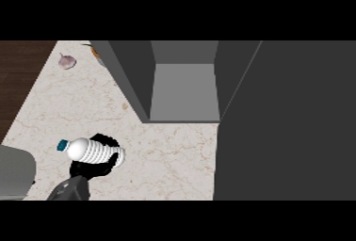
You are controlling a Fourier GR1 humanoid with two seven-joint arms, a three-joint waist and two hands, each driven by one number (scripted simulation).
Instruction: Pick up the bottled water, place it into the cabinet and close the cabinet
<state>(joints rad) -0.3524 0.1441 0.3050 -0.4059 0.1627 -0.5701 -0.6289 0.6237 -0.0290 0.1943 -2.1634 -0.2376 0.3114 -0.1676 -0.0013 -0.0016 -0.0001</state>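
Observation:
The bottled water [89, 149] is a white ribbed bottle with a blue cap [62, 145] that points to the left. It is over the marble counter [167, 155], left of and in front of the cabinet. My left hand [97, 168] is curled round the bottle's lower half, black fingers showing above and below it. The grey cabinet [182, 94] stands open at the middle back, its inside bare. Its dark door [285, 122] is swung out to the right. My right hand does not show.
A small pinkish object [67, 61] lies at the counter's far left, and something orange [93, 50] peeks out beside the cabinet's left wall. The counter's left edge [24, 101] runs diagonally along dark wood. A grey arm part [14, 173] fills the lower left corner.

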